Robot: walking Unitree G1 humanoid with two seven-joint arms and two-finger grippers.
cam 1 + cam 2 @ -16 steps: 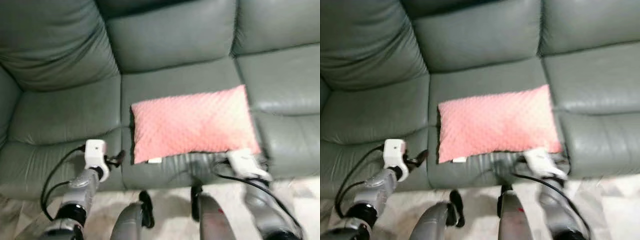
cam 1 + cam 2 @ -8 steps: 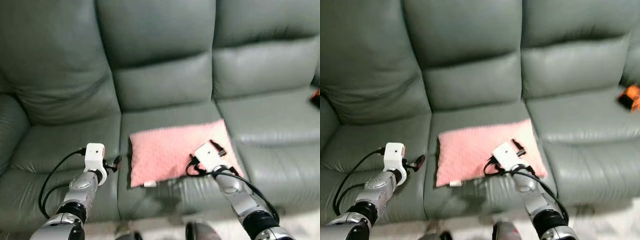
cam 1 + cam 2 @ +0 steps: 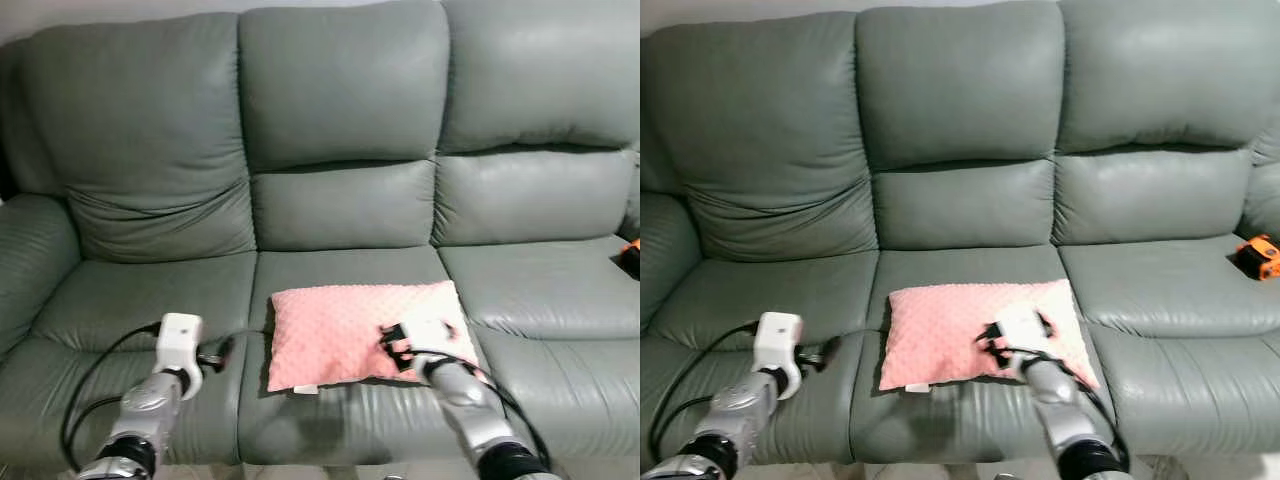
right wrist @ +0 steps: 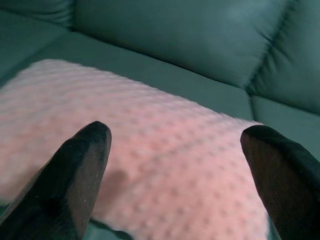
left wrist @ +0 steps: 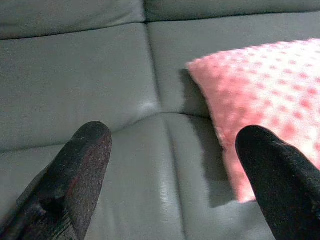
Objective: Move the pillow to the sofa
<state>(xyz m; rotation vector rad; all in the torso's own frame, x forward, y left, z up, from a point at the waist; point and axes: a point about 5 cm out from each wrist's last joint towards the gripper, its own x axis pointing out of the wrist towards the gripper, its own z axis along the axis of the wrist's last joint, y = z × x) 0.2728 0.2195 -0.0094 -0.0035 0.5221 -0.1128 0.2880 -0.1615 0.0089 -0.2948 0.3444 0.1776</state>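
Observation:
A pink dotted pillow (image 3: 345, 320) lies flat on the middle seat of the grey-green leather sofa (image 3: 340, 100), near the seat's front edge. My right gripper (image 3: 393, 343) hovers low over the pillow's right half; in the right wrist view its open black fingers (image 4: 80, 175) frame the pillow (image 4: 150, 145) with nothing held. To the pillow's left, above the left seat cushion, my left gripper (image 3: 218, 351) points toward the pillow's left edge. The left wrist view shows this gripper (image 5: 175, 175) open, with the pillow (image 5: 270, 85) just ahead beside one finger.
A small orange object (image 3: 1260, 256) lies at the far right of the right seat. The sofa's left armrest (image 3: 25, 250) rises at the left. Bare seat cushions lie on both sides of the pillow.
The camera has tilted up, bringing the whole sofa back into view. My right arm came up from the seat front over the pillow's right part. The pillow lies as before.

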